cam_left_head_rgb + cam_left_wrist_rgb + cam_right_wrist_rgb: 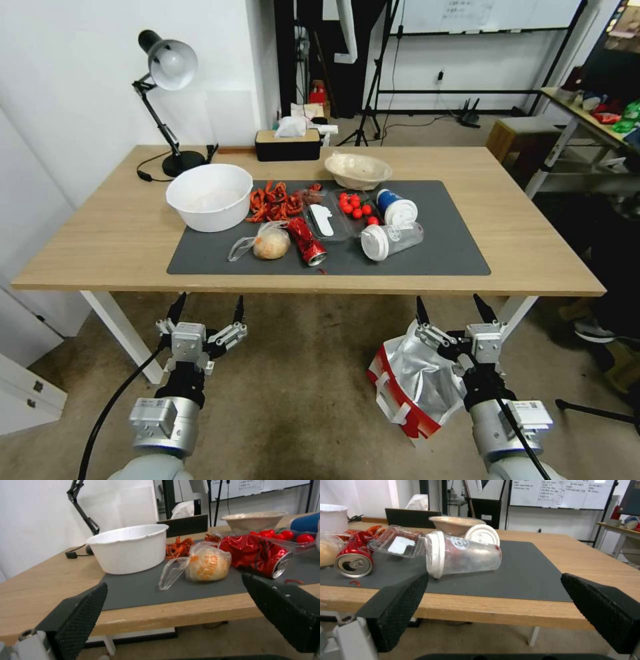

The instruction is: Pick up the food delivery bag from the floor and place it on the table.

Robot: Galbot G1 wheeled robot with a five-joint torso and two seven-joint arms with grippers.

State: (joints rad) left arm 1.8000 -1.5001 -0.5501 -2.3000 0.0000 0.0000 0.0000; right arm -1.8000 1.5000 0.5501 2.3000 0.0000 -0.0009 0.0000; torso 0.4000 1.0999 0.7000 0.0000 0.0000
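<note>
Both claws spread before the table (533,267) edge: left claw (207,308); right claw (452,308) above the food delivery bag (413,380)

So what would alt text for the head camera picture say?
A red-and-white food delivery bag sits on the floor under the right pincer. The left pincer hangs open nearby, both before a table littered with bowls, cups and food.
</note>
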